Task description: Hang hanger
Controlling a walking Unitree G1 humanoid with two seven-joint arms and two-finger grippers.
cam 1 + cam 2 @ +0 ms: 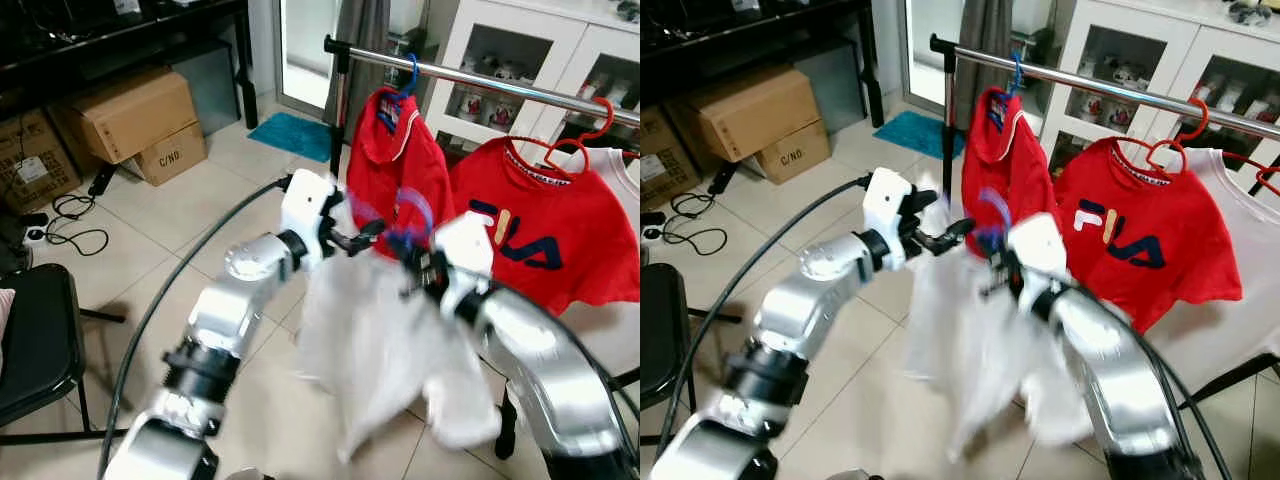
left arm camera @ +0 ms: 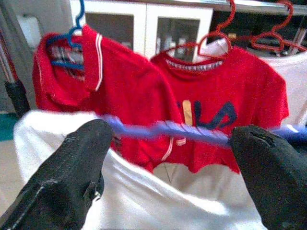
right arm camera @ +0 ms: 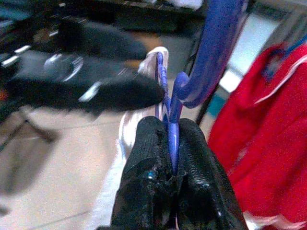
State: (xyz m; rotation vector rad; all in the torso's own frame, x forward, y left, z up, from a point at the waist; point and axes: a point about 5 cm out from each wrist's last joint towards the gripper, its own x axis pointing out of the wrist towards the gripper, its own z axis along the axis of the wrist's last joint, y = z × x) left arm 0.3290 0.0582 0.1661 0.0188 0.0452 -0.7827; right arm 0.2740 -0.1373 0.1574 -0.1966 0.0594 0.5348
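Note:
A blue hanger (image 3: 173,103) carries a white garment (image 1: 375,345) that hangs blurred in front of me. My right gripper (image 3: 169,143) is shut on the hanger just below its hook (image 3: 211,52). My left gripper (image 1: 355,238) is open beside the garment's shoulder, the hanger's blue bar (image 2: 168,130) running across beyond its fingertips. Beyond is a metal clothes rail (image 1: 480,80) with a red polo shirt (image 1: 395,170) on a blue hanger and a red FILA shirt (image 1: 545,235) on a red hanger.
A white shirt (image 1: 1240,300) hangs at the rail's right end. A white cabinet (image 1: 520,60) stands behind the rail. Cardboard boxes (image 1: 130,115) sit on the tiled floor at the left, with a black chair (image 1: 35,340) nearer me and cables (image 1: 65,225).

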